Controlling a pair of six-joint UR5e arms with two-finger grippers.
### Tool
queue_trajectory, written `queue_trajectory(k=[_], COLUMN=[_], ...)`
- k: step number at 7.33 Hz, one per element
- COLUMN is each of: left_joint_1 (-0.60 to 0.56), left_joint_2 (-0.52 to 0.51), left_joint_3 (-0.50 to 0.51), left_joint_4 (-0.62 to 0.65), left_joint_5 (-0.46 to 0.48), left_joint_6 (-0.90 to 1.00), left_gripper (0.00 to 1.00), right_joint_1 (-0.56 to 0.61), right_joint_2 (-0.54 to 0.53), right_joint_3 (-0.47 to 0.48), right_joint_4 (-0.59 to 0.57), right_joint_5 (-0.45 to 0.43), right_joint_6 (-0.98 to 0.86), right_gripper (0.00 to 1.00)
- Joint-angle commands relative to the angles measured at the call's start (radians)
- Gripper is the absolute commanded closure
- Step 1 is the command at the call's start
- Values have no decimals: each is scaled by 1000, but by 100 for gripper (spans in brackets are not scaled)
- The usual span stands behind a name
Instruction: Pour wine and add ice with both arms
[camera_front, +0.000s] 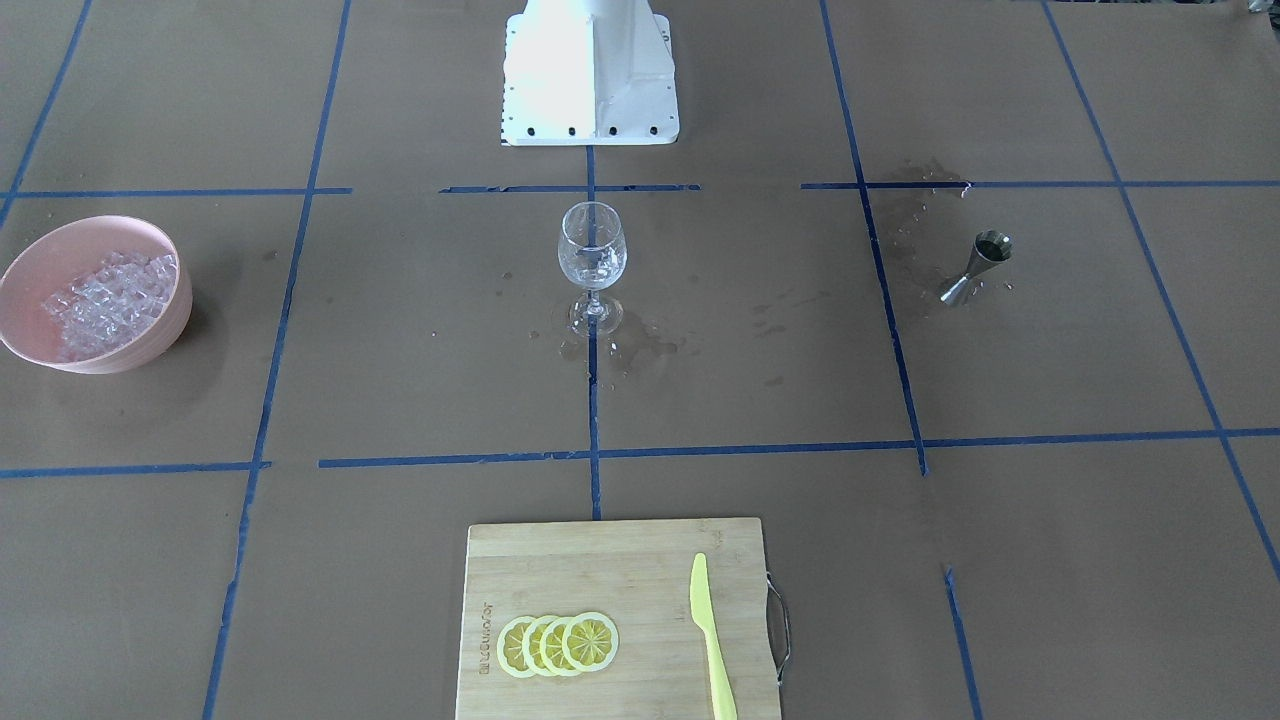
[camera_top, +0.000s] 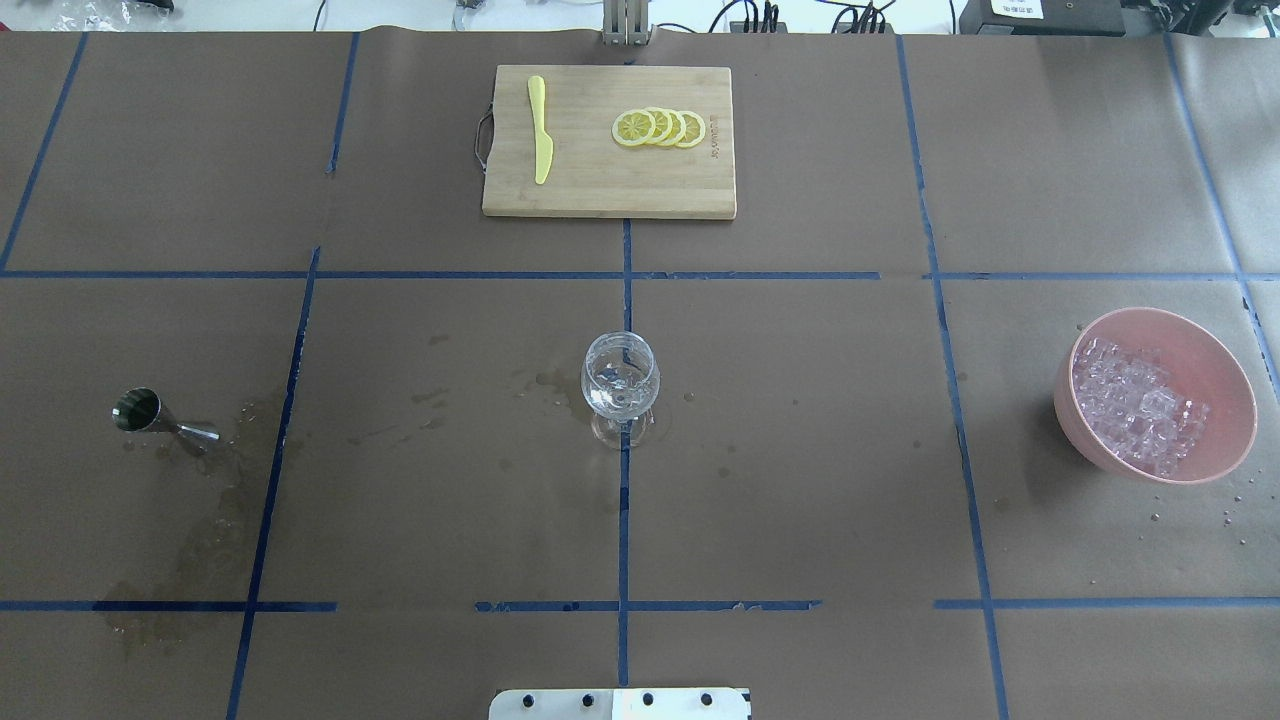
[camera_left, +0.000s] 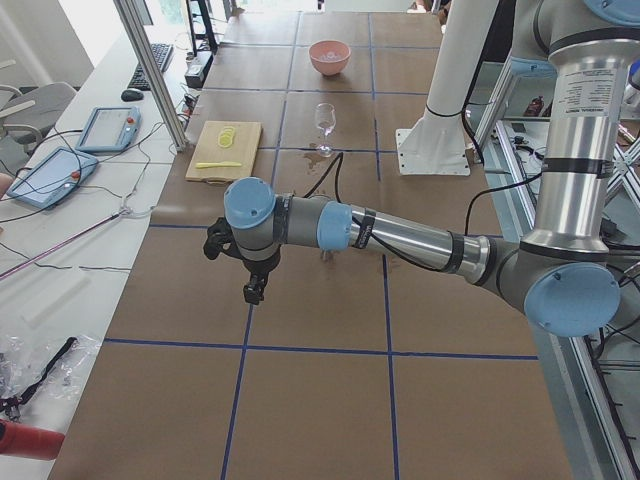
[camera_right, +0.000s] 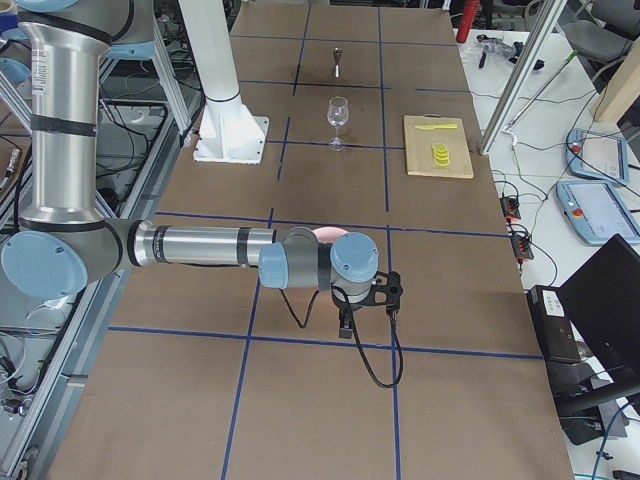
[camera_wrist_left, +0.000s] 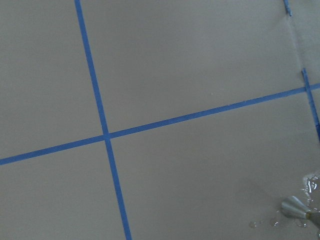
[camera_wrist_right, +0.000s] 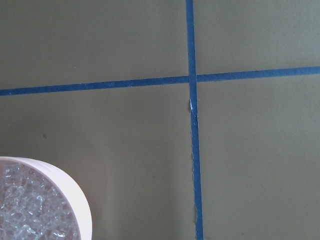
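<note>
A wine glass with some clear liquid in it stands upright at the table's middle. A steel jigger stands on the robot's left, its top cup dark inside; whether that is wine I cannot tell. The ice lies heaped in a pink bowl on the robot's right. My left gripper hangs above the table near the jigger's end. My right gripper hovers just past the bowl. Both show only in the side views, so I cannot tell whether they are open or shut.
A bamboo cutting board at the far middle carries several lemon slices and a yellow knife. Wet stains mark the brown paper around the glass foot and beside the jigger. The white robot base stands behind the glass.
</note>
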Motion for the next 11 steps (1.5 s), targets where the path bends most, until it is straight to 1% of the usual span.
queue_trajectory(k=[1,2,3,4,5,6,7,8,9,10,11], left_joint_1=[101,184,253,313,355,436,508,587,657,736,784], left_joint_2=[-6,-3,13,77,154,258,361,407,440,478,506], left_joint_3=[0,-15,-29,-34,-37,-36,-36,-39,-39,-39,-39], left_joint_4=[-299,-389,-472,-605,-760,-1019,-1225,-1319,-1367,-1451,-1501], left_joint_5=[-23,53,183,263,284,345,388,447,477,494,584], left_joint_6=[-199,-326,-355,-389,-514,-677,-779,-839,-840,-851,-860], left_gripper=[0,0,0,1,6,2,1,1,1,1,1], right_joint_1=[-41,-58,-67,-78,-89,-109,-110,-111,-111,-111,-111], right_joint_2=[-3,-2,1,1,3,3,4,9,9,9,9], right_joint_3=[-52,-51,-49,-51,-51,-51,-48,-48,-46,-42,-37], right_joint_4=[177,182,184,184,184,187,187,187,187,185,185], right_joint_5=[6,12,21,35,33,32,32,32,33,36,38], right_joint_6=[6,38,47,46,44,46,46,47,47,47,47], right_gripper=[0,0,0,0,0,0,0,0,0,0,0])
